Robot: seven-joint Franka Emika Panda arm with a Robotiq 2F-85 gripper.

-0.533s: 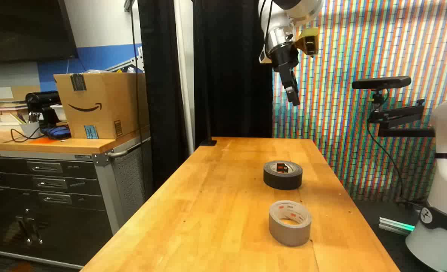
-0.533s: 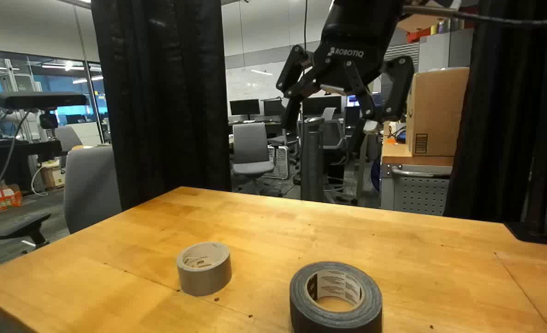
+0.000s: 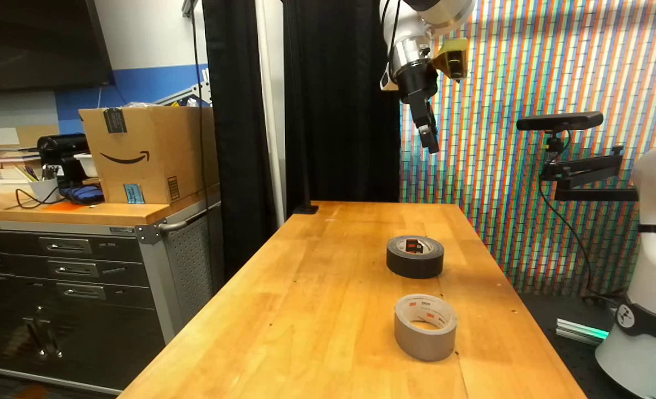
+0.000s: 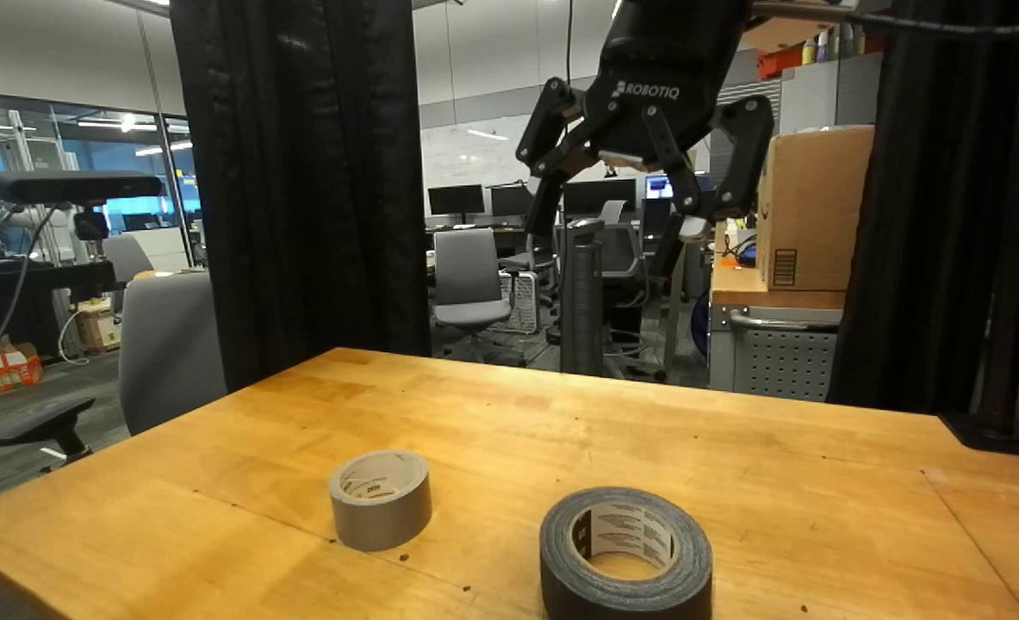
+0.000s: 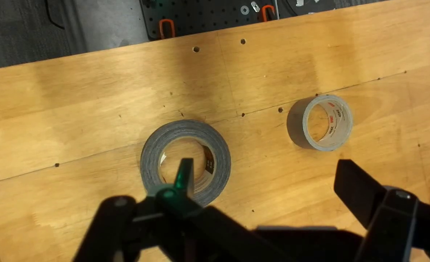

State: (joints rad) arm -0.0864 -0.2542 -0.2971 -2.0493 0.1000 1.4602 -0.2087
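Note:
My black gripper (image 4: 605,237) hangs high above the wooden table, jaws spread wide, with nothing between the fingers. In an exterior view it appears side-on (image 3: 433,145). A wide black tape roll (image 3: 415,267) lies flat on the tabletop, and a smaller silver-grey tape roll (image 3: 425,343) lies flat a short way from it. Both rolls show in both exterior views. In the wrist view, the left fingertip overlaps the black roll (image 5: 222,156) from above and hides part of its ring. The grey roll (image 5: 297,125) appears above the right fingertip there. Neither roll is touched.
The wooden table (image 4: 509,430) carries a black post base (image 4: 996,437) near its edge. Black curtains (image 3: 339,111) hang behind. A camera on a bracket (image 3: 559,121) stands beside the table. A cardboard box (image 3: 139,155) sits on a separate workbench.
The gripper has barely moved, its jaws still wide. Both tape rolls lie where they were.

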